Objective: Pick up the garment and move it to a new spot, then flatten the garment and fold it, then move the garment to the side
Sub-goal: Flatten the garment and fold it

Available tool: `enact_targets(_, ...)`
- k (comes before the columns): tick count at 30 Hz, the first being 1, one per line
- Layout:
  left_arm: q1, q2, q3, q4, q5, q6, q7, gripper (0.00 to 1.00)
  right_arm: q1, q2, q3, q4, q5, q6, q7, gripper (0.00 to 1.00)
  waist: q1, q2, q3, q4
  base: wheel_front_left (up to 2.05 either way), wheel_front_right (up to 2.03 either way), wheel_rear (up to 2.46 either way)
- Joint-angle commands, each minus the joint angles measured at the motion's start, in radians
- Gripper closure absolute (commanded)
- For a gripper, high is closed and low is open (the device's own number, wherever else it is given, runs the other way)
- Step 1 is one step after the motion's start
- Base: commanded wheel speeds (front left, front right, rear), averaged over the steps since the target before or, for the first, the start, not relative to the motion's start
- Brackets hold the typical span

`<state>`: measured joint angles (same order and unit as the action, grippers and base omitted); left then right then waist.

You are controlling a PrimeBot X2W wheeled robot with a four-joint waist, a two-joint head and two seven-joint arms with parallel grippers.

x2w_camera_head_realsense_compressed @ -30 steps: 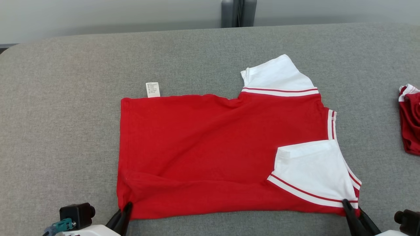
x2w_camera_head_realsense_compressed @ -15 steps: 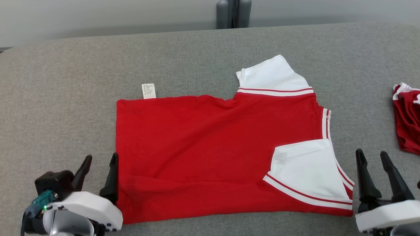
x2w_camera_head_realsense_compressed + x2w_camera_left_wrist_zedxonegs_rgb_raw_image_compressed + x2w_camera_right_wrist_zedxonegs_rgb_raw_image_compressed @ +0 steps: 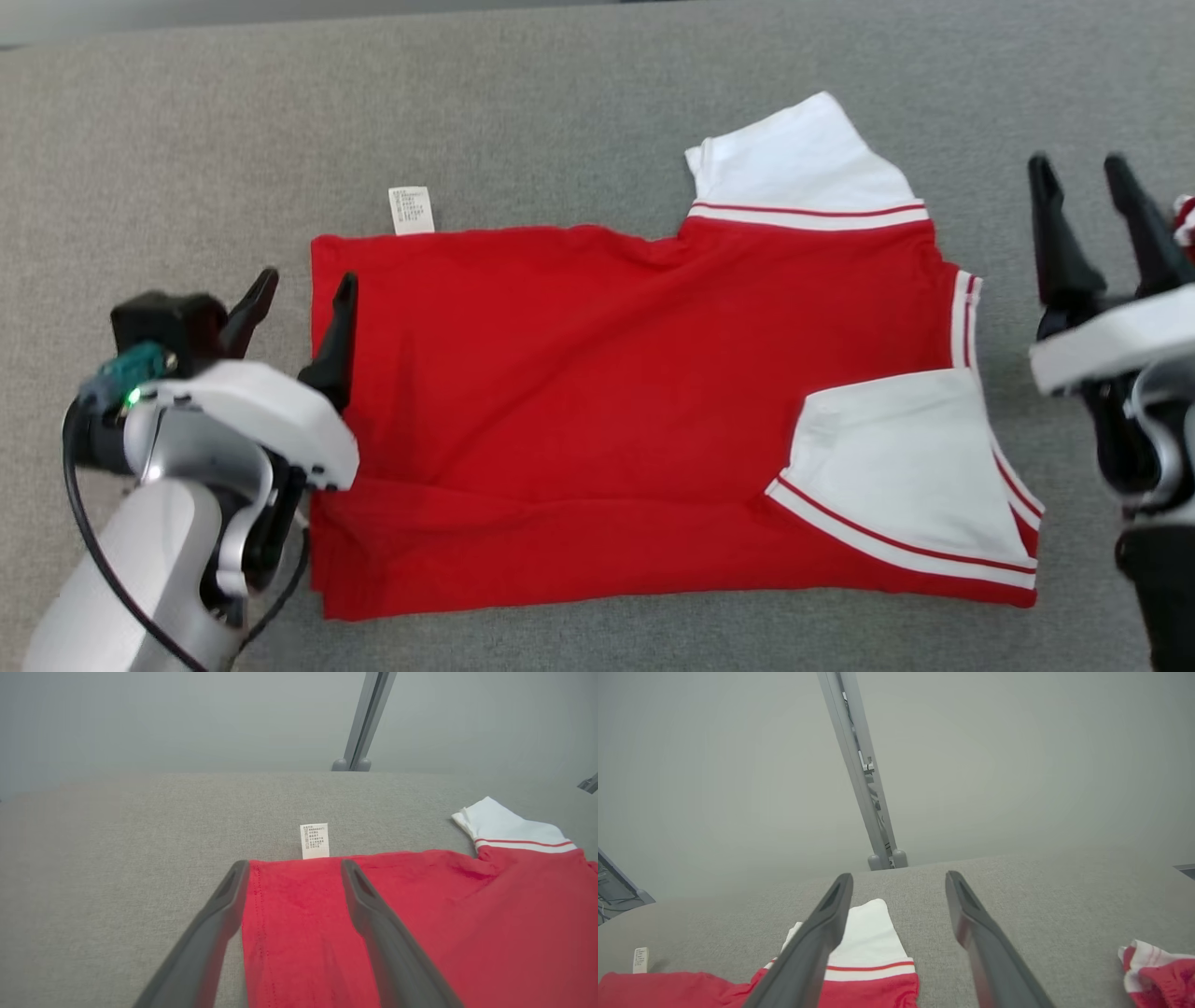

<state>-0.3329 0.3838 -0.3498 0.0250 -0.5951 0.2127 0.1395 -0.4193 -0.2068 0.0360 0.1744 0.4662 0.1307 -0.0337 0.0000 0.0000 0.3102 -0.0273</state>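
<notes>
The garment [image 3: 607,373], a red shirt with white sleeves, lies folded and flat on the grey table [image 3: 560,93]. A white care label [image 3: 412,209] sticks out at its far left edge. My left gripper [image 3: 306,277] is open and hovers over the shirt's left edge, one finger above red cloth and one above the table. The left wrist view has the left gripper [image 3: 294,863] straddling that hem [image 3: 261,914], just short of the label [image 3: 314,840]. My right gripper [image 3: 1076,163] stands open to the right of the shirt, holding nothing. In the right wrist view the right gripper [image 3: 899,876] points past a white sleeve [image 3: 873,938].
A second red and white garment [image 3: 1157,970] lies bunched at the table's right side, beyond my right gripper. A grey post [image 3: 866,788] rises behind the table's far edge. The grey cloth surface runs on to the left of and beyond the shirt.
Both grippers let go of the shirt's near corners, opened, and moved forward along its two sides. The head camera tilted down, so the whole picture shifted.
</notes>
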Motion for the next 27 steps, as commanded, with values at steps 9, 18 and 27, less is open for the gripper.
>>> enact_targets(9, -0.249, -0.047, -0.044, 0.177, -0.067, -0.12, 0.104, 0.0, -0.341, -0.125, 0.119, 0.262, 0.068, 0.001, 0.064, 0.0, 0.0, 0.0, 0.159, 0.108, 0.0, 0.0, 0.0)
enact_targets(18, -0.418, -0.115, -0.078, 0.36, -0.109, -0.208, 0.135, 0.0, -0.559, -0.193, 0.271, 0.479, 0.094, 0.0, 0.141, 0.0, 0.0, 0.0, 0.245, 0.193, 0.0, 0.0, 0.0)
enact_targets(27, -0.496, -0.168, -0.113, 0.492, -0.133, -0.286, 0.13, 0.0, -0.668, -0.202, 0.37, 0.635, 0.137, 0.0, 0.183, 0.0, 0.0, 0.0, 0.28, 0.217, 0.0, 0.0, 0.0)
